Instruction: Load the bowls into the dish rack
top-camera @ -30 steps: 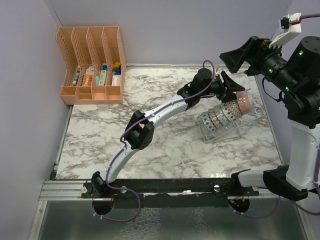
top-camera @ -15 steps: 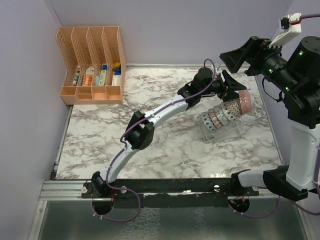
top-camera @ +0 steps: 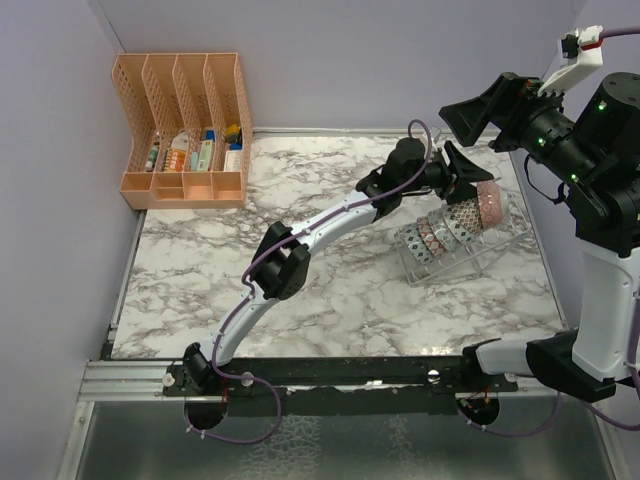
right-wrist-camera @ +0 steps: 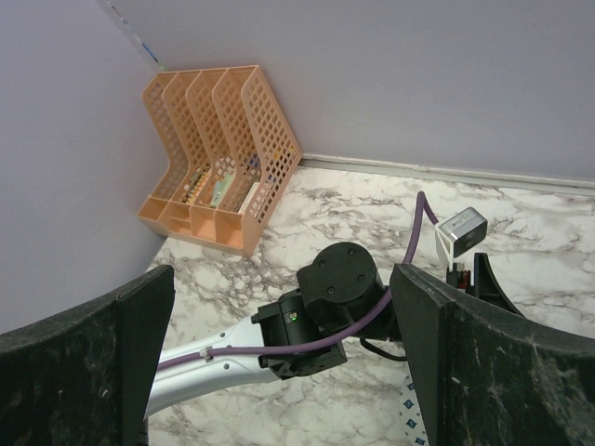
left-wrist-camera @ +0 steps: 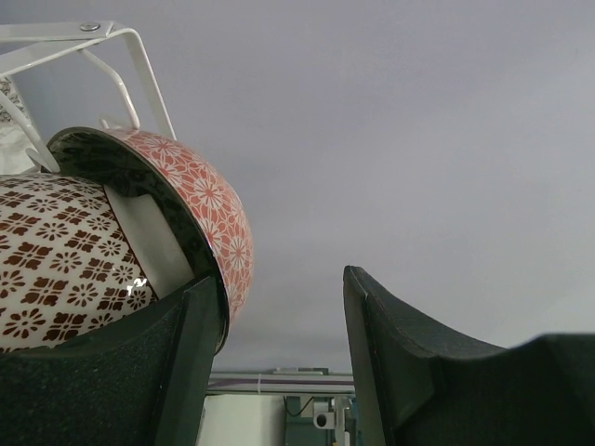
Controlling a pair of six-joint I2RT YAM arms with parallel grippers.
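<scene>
The clear dish rack (top-camera: pixel 472 262) stands at the right of the marble table with a row of several bowls on edge in its slots. The red/pink bowl (top-camera: pixel 489 206) is the farthest in the row, next to a beige-brown bowl (top-camera: pixel 463 217). My left gripper (top-camera: pixel 467 180) is open right above and behind these two. In the left wrist view the red bowl's rim is on the inner side of my left finger (left-wrist-camera: pixel 181 362), the beige-brown bowl (left-wrist-camera: pixel 56 265) is beside it, and a rack wire (left-wrist-camera: pixel 139 65) shows above. The red bowl's rim is between the jaws of the left gripper (left-wrist-camera: pixel 281 279). My right gripper (top-camera: pixel 472 116) is open and empty, held high over the rack.
A peach slotted file organizer (top-camera: pixel 185 130) with small items stands in the far left corner; it also shows in the right wrist view (right-wrist-camera: pixel 218 149). The left arm (top-camera: pixel 320 225) stretches diagonally across the table. Walls close the left, back and right sides.
My left gripper has barely moved over the rack. The red bowl has barely moved. The right arm has not moved.
</scene>
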